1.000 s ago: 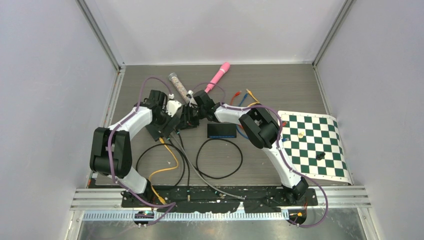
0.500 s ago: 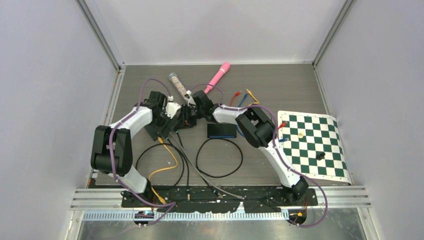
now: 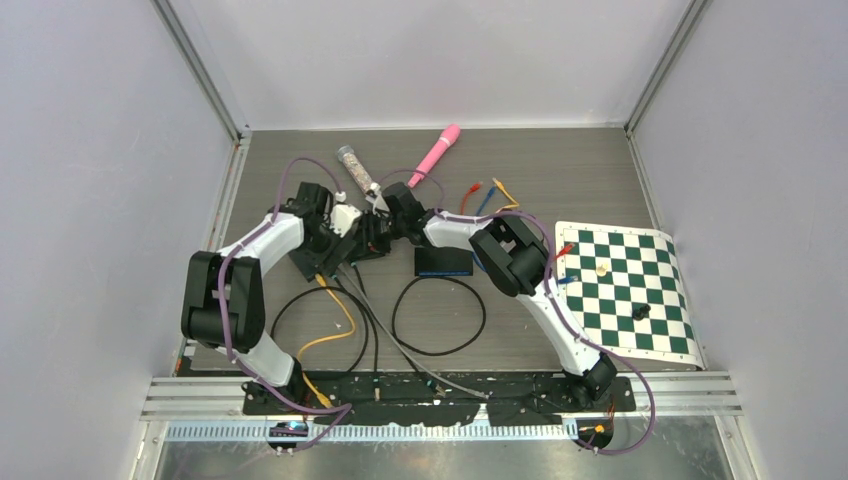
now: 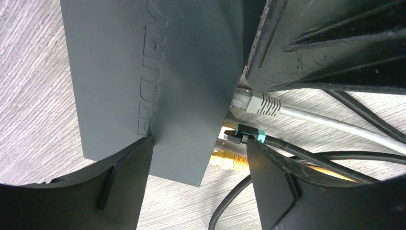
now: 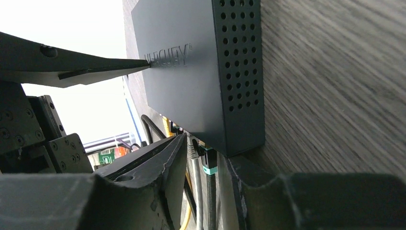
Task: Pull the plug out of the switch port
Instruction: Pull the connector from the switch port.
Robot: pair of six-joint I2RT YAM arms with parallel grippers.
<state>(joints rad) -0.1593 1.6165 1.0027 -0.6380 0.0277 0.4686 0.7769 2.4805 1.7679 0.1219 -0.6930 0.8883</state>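
The dark grey switch [image 4: 143, 72] lies flat on the table, partly under my left arm in the top view [image 3: 312, 263]. A grey plug [image 4: 253, 103], a black plug with a teal band [image 4: 246, 135] and a yellow plug [image 4: 229, 160] sit in its ports. My left gripper [image 4: 198, 177] straddles the switch's port corner, jaws apart. One fingertip [image 4: 127, 184] rests on the top face and the other touches the black plug. My right gripper [image 5: 208, 177] is closed narrowly around the grey plug [image 5: 191, 146] and the black plug [image 5: 207, 160] at the switch [image 5: 191, 72].
A second black box with a blue strip [image 3: 443, 262] lies right of the grippers. Black [image 3: 440, 318], yellow [image 3: 335, 335] and grey cables loop toward the near edge. A pink tool [image 3: 436, 153], a clear tube [image 3: 355, 168], loose coloured cable ends [image 3: 485, 195] and a chessboard mat [image 3: 625, 290] are around.
Both grippers have shifted slightly at the switch. The right arm's elbow has moved left. The cables have barely moved.
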